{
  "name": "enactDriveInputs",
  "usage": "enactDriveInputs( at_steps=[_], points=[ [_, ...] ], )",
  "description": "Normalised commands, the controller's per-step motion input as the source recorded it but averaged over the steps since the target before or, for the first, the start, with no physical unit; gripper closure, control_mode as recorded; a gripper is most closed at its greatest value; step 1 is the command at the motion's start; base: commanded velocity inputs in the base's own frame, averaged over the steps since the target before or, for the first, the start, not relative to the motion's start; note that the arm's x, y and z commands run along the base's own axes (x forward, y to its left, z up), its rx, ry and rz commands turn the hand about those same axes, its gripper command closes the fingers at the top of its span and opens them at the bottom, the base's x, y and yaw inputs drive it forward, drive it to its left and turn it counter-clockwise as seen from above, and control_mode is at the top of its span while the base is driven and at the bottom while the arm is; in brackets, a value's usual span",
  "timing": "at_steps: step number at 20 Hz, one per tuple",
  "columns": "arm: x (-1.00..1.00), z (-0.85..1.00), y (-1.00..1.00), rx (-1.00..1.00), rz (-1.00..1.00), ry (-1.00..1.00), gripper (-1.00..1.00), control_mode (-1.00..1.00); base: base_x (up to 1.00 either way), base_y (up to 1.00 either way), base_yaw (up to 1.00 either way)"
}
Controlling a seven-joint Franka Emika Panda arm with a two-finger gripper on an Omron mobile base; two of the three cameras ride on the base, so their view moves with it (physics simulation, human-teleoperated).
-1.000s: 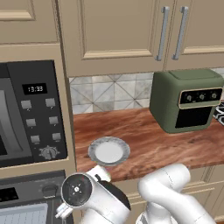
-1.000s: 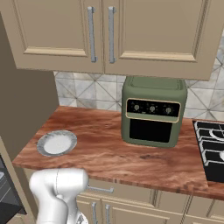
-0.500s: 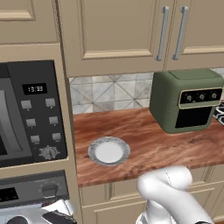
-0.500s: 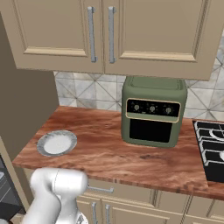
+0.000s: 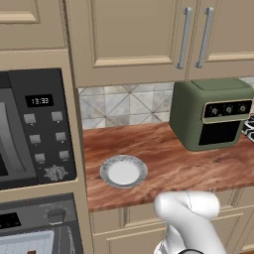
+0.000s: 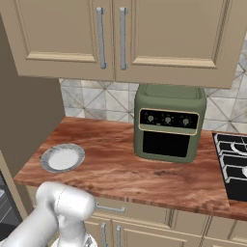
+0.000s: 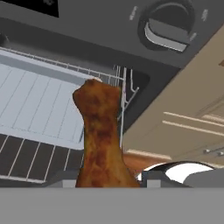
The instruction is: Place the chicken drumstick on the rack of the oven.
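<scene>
Hand view shows the chicken drumstick (image 7: pixel 99 135) standing up between the two dark finger tips of the gripper (image 7: pixel 105 179). The fingers are closed in on its fat bottom end, one on each side, so the gripper has it. The thin end points up and away from the hand.

Behind the drumstick is the black oven (image 7: pixel 144 65) with its big round knob (image 7: pixel 168 26). The oven is open. The pale grey rack (image 7: pixel 39 105) sticks out of it like a flat wire shelf. The drumstick is up in the air near the right edge of the rack, not lying on it yet.

I think the drumstick is light and stiff, because it has a bone inside. Its cooked skin may be a bit greasy, so it could slip. The fat end looks like the best place to hold, since there is more meat to squeeze there. The thin end is narrow and could slide out. It will not break easily, but it could roll on the thin wires, so it should go down flat, lying across them.

Left base view shows the round white plate (image 5: pixel 123 172) on the wooden countertop (image 5: pixel 163 149), with no food on it. The green countertop oven (image 5: pixel 213 111) sits off to the right.
</scene>
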Motion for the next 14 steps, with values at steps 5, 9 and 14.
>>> enactDriveInputs(
  at_steps=[5,9,14],
  points=[
    [0.6,-0.41,0.23,0.14,0.02,-0.06,1.0,-1.0,0.0,0.0,0.0],
    [0.88,-0.33,0.65,0.0,0.0,0.04,1.0,-1.0,0.0,0.0,0.0],
    [0.36,-0.67,1.0,0.0,0.0,0.0,1.0,-1.0,0.0,0.0,0.0]
  ],
)
